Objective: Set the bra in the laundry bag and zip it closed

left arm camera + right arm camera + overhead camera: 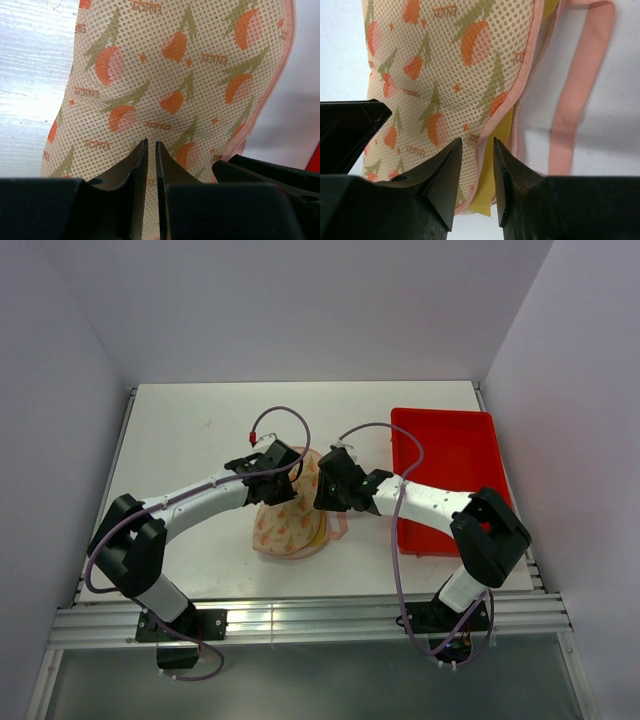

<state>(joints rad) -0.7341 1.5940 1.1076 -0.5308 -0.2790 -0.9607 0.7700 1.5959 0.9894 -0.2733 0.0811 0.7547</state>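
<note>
The left claw (151,146), its two fingers drawn almost together with only a slit between them, hangs low over the printed lid of the laundry bag (170,75). It is apparently there to keep the lid folded down; whether any fabric is caught in the slit cannot be told. The right claw (476,145) stands a little apart, fingers straddling the pink zipper edge. Beneath that seam, a wedge of the mustard-yellow bra (496,165) shows through the unzipped gap.

Seen from above, the bag lies mid-desk (190,430). The left claw is at its 12 o'clock and the right at about 2 o'clock. The yellow shows along the 3 o'clock edge. A red tray (450,450) sits further out toward 3 o'clock. A pink band (580,90) loops loose on the desk beside the seam.

The bra appears to be inside and the lid over it, so the zipping is the step left. The pull itself is not visible. The yellow edge may need tucking in so the zip does not snag it.
</note>
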